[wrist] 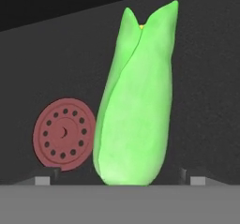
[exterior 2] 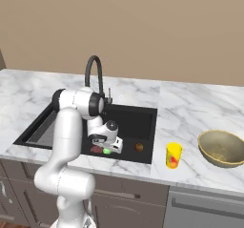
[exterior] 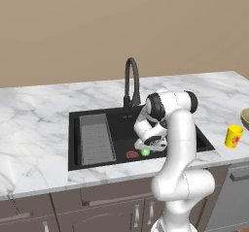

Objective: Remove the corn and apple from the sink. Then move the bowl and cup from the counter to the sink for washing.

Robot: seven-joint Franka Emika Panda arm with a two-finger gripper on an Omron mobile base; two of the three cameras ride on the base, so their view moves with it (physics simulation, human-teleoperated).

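Bright green husk of the corn [wrist: 136, 101] close under the hand [wrist: 120, 180], lying lengthwise on the black floor of the sink [exterior: 92, 113], pointed tips away from the camera. Hand spread wide, one fingertip either side of the butt end, nothing gripped yet. Flat reddish drain disc [wrist: 64, 134] just beside the cob, apart from it. Judged light and fairly stiff, husk smooth and perhaps a little slippery; rounded body likely to roll if nudged sideways. Best hold probably across the thick lower-middle, where the sides run nearly parallel; the tapering tip looks prone to squeeze out. Apple [exterior 2: 138, 147] small, round, brownish, also on the sink floor, off toward the cup side, well apart from the corn; likely to roll, needing a centred pinch. Count: one corn, one apple, one cup [exterior 2: 173, 155] yellow with a red mark, one bowl [exterior 2: 222, 148] tan and wide, both standing on the marble surface [exterior 2: 190, 110] beside the sink, cup between sink and bowl. One ribbed grey rack [exterior: 96, 138], one arched black faucet [exterior: 131, 80].
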